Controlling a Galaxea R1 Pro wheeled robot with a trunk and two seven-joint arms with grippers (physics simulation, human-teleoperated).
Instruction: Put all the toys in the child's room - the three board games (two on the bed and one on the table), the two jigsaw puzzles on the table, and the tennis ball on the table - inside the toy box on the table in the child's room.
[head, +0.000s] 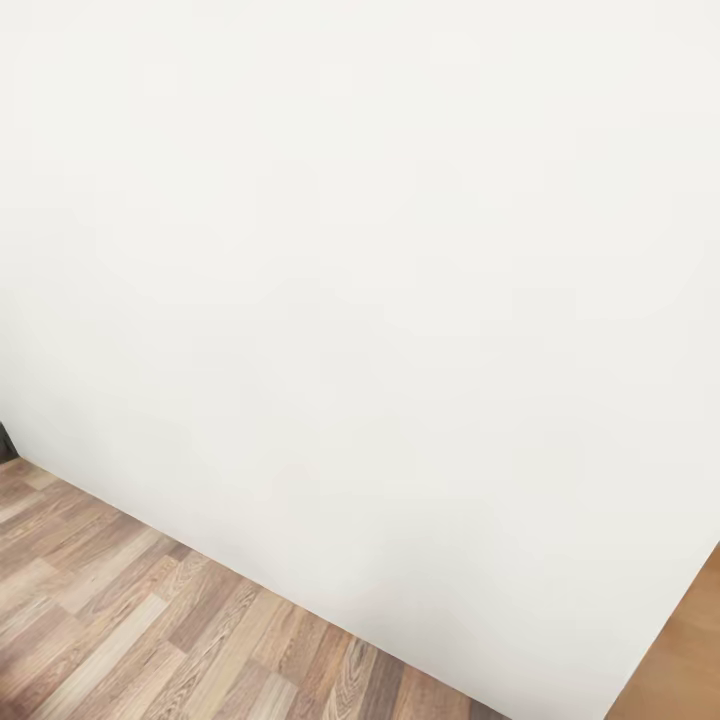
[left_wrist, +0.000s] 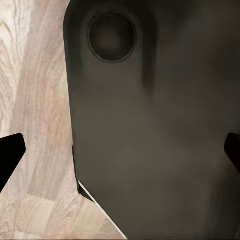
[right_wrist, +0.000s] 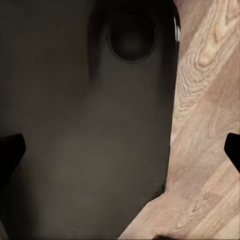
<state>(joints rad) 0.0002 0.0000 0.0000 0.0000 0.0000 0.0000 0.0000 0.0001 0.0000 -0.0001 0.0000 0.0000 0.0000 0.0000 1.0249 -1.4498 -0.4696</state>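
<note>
— Facing a plain white wall (head: 360, 250), the head camera takes in a strip of wood-plank floor (head: 130, 620) along the bottom and an orange-brown wooden surface (head: 685, 650) cut off at the lower right corner. What do the wrists give you?

— Each looks down past a large dark rounded robot part (left_wrist: 150, 140) with a circular recess, planks beside it. I cannot say which part it is. On the left hand (left_wrist: 120, 147) the two black fingertips (left_wrist: 10, 152) sit at opposite edges of the picture, so the fingers are spread wide with nothing between them.

— And the right hand (right_wrist: 120, 150)?

— Same: fingertips (right_wrist: 10, 150) at either edge, spread apart, nothing pinched. The dark body (right_wrist: 80, 125) lies beyond them, floor alongside.

— Where are the toys or the toy box relative to either hand?

— I cannot place them; wall, floor and robot body are what I have.

— That dark sliver at the far left edge (head: 5, 440) of the head view?

— Too small to identify.
</note>
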